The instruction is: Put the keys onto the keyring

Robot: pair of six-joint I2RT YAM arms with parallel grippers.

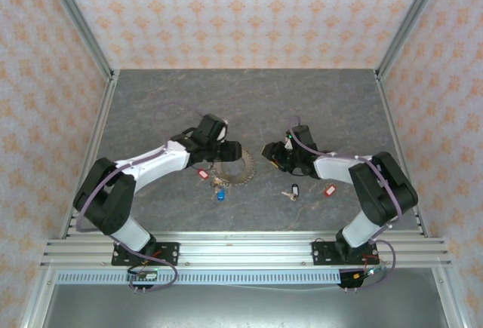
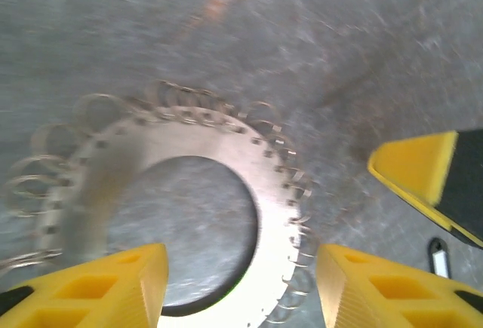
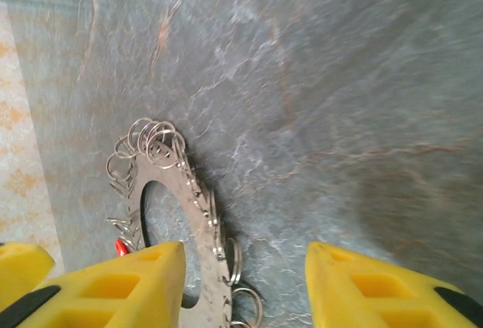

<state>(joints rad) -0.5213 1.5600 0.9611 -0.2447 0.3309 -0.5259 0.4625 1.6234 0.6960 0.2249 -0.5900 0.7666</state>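
The left tool (image 1: 226, 151) hovers over the keyring (image 1: 232, 170) with its jaws apart and clamped on nothing. In its wrist view the yellow fingers (image 2: 113, 290) straddle the ring's near rim. Just beside that rim lie two of the keys, a red-headed key (image 1: 201, 173) and a blue-headed key (image 1: 220, 194).

The keyring lies flat on the surface (image 1: 249, 102). It is a thin, stiff metal plate fringed with small wire loops (image 2: 90, 109). It looks light, hard and probably slippery, so a pinch across the band between hole and edge seems the safest hold.

The right tool (image 1: 269, 157) faces the ring with its jaws apart and empty. Further right lie a black-headed key (image 1: 294, 190) and a second red-headed key (image 1: 329, 190). They are tiny and flat, so likely best pinched by the plastic head.
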